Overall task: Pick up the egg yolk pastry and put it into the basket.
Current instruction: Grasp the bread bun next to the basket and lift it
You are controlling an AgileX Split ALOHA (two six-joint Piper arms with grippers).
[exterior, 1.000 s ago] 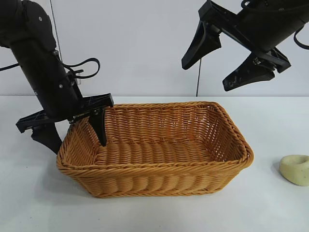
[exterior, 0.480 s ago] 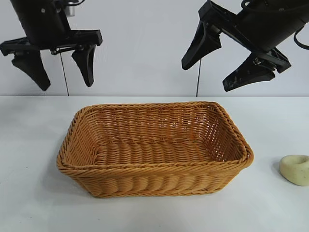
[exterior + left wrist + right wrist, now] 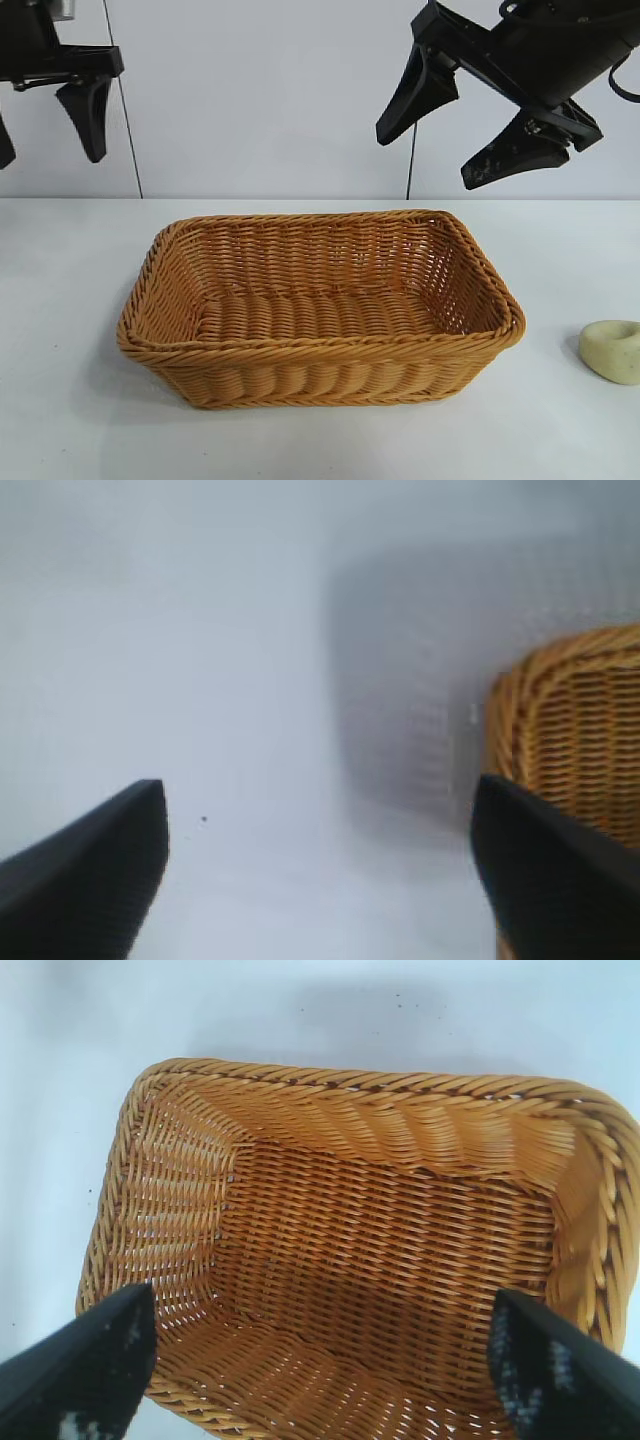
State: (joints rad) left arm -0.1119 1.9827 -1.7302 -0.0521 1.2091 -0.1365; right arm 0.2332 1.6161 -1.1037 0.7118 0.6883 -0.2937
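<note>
Pastry (image 3: 611,350) lies on the table (image 3: 60,400) right of the basket (image 3: 320,385), well below the right gripper (image 3: 450,135), whose fingers are spread apart.

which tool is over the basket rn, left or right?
The right tool: it hangs open above the basket's far right corner, and its wrist view looks straight into the weave. The left tool, also open, is raised off past the basket's left end.

Both arms are matte black. The right gripper (image 3: 445,130) has two broad, tapering wedge-shaped fingers (image 3: 412,92) with scuffed pale marks near their tips, on a blocky black housing with a looping black cable behind. The left gripper (image 3: 45,125) has the same black wedge fingers.
</note>
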